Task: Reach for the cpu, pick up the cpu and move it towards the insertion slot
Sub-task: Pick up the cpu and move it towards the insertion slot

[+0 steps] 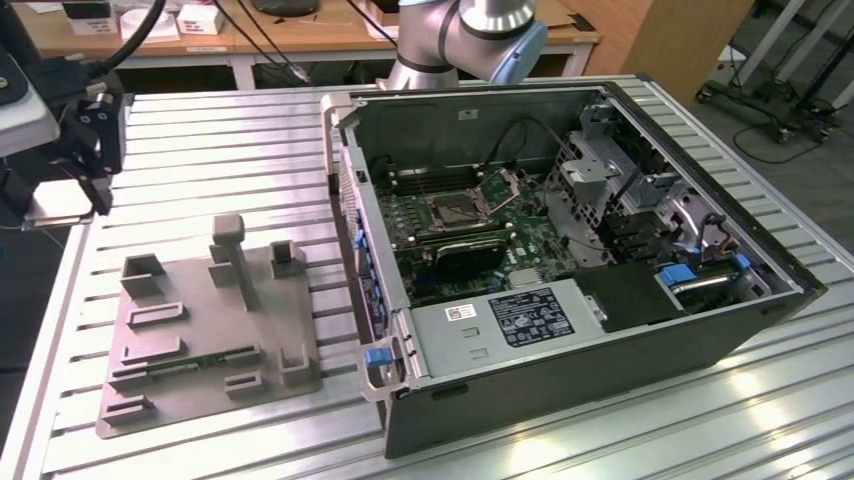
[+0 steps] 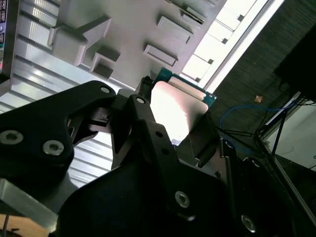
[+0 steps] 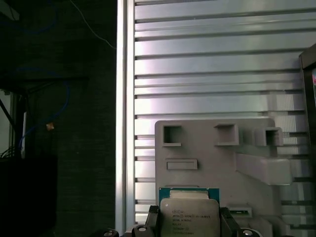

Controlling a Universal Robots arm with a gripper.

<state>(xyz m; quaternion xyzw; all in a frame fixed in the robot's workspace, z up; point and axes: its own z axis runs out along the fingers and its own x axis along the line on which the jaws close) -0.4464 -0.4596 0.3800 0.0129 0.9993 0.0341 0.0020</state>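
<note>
Pincer [image 1: 70,195] clamped on the cpu [image 1: 56,205], held above the ribbed metal counter [image 1: 200,130].
Exterior view: the insertion slot [image 1: 459,208] sits well away from the pincer; best carried level. Second wrist view: flat silvery lid, green edge, between black fingers [image 2: 148,123]. First wrist view: matte grey plastic fixture [image 3: 212,153] beyond the pincer.

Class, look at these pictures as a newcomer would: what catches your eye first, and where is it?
The open black computer case dominates the slatted metal table, its square silver-framed socket exposed inside. In the first wrist view, the black tool grips a small silvery square cpu at the edge of the grey plastic fixture.
</note>
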